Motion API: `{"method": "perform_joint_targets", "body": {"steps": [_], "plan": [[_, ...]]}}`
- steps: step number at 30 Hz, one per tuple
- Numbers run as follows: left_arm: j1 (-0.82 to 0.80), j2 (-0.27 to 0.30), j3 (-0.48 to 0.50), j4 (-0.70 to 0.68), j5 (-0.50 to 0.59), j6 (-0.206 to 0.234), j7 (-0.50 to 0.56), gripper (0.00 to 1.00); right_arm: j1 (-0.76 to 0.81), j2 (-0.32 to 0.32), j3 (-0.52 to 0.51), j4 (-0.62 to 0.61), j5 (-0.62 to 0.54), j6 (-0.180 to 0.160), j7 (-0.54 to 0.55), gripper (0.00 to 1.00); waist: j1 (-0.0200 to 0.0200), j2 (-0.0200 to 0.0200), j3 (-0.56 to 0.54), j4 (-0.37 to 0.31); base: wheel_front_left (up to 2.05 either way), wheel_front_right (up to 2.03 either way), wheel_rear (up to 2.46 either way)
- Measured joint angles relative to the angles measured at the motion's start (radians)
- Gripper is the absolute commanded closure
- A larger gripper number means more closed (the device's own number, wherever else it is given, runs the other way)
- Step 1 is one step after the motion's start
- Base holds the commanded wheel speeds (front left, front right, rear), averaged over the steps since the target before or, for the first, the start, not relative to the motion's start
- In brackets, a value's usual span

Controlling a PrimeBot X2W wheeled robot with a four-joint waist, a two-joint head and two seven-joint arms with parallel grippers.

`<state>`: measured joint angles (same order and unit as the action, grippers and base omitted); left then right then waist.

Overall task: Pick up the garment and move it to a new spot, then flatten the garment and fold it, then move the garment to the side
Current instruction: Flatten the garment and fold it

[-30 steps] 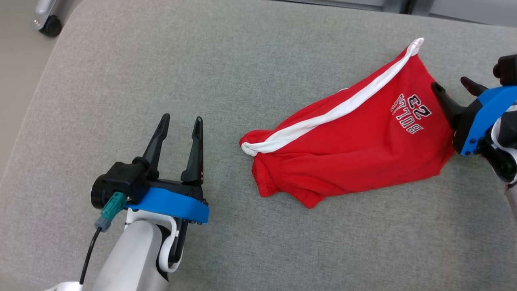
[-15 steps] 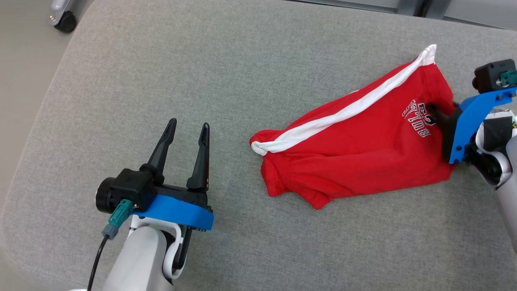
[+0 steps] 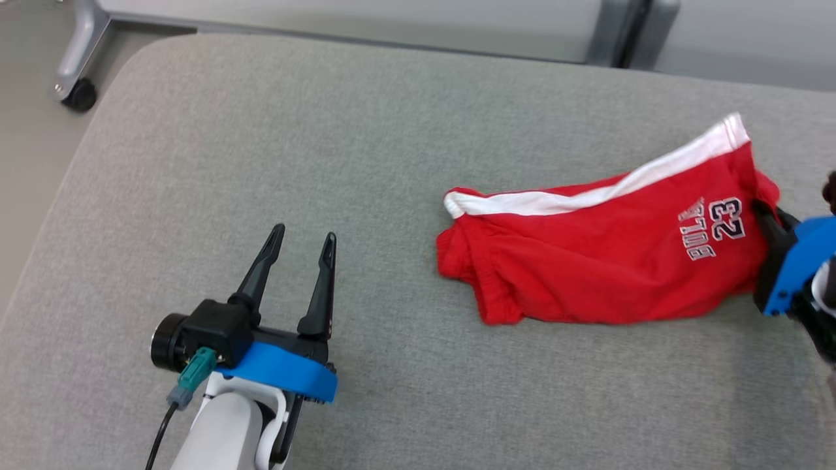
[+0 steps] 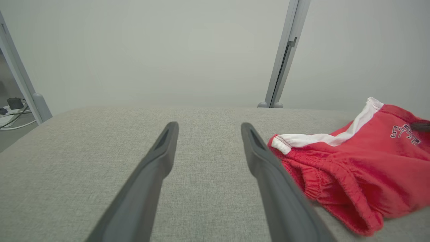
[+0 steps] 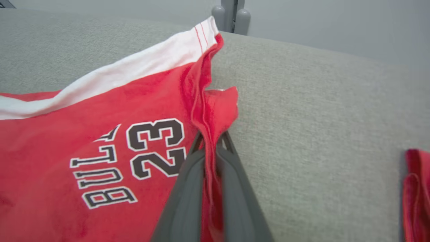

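— Grippers first, counted: two. Right gripper [image 3: 761, 210] pinched tight on a bunched fold at the edge of the garment [image 3: 607, 274], just beside the "23" print [image 3: 726, 219]. In the right wrist view, both fingers [image 5: 188, 188] pressed against the red cloth from either side.

— And the left gripper [image 3: 305, 233]?

— Spread wide, two dark fingers well apart, nothing between them. Low at the near left of the grey cushion [image 3: 326, 130], well apart from the garment. Held above the cushion, not touching it.

— Garments?

— Two. One is a piece of folded red cloth, apart at the right edge of the right wrist view. The other: red shorts, lying across the right half of the cushion, gathered waistband end [image 4: 302, 158] toward the left gripper, pinched end toward the right.

— Markings on it?

— One white stripe [image 3: 588, 196] along the far edge. One print: the number, with dark-outlined letters beside it.

— Anything off the cushion?

— One black caster wheel [image 3: 80, 98] on the floor past the far left corner. Two grey posts [image 3: 614, 32] side by side behind the far edge.
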<state>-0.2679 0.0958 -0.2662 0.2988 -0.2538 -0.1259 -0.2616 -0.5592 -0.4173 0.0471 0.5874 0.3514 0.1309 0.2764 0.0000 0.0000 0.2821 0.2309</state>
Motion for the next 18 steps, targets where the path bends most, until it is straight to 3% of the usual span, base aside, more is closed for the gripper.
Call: {"method": "perform_joint_targets", "body": {"steps": [5, 10, 14, 18], "plan": [[0.031, 0.020, 0.000, -0.007, -0.002, 0.000, 0.000, 0.00, 0.117, 0.043, -0.160, -0.119, -0.099, 0.000, 0.014, 1.00, -0.0001, 0.0000, -0.045, -0.036, 0.00, 0.00, 0.00], [0.042, 0.026, -0.003, -0.009, -0.010, 0.000, 0.000, 0.00, 0.173, 0.100, -0.229, -0.244, -0.183, 0.000, 0.061, 1.00, 0.0000, 0.0000, -0.071, -0.064, 0.00, 0.00, 0.00], [0.042, 0.026, -0.009, -0.007, -0.011, 0.000, 0.000, 0.00, 0.174, 0.137, -0.203, -0.336, -0.219, 0.000, 0.104, 1.00, 0.0000, 0.0000, -0.075, -0.067, 0.00, 0.00, 0.00], [0.041, 0.028, -0.017, -0.004, -0.017, 0.000, 0.000, 0.00, 0.144, 0.152, -0.102, -0.404, -0.247, 0.000, 0.151, 1.00, 0.0000, 0.0000, -0.077, -0.063, 0.00, 0.00, 0.00]]}}
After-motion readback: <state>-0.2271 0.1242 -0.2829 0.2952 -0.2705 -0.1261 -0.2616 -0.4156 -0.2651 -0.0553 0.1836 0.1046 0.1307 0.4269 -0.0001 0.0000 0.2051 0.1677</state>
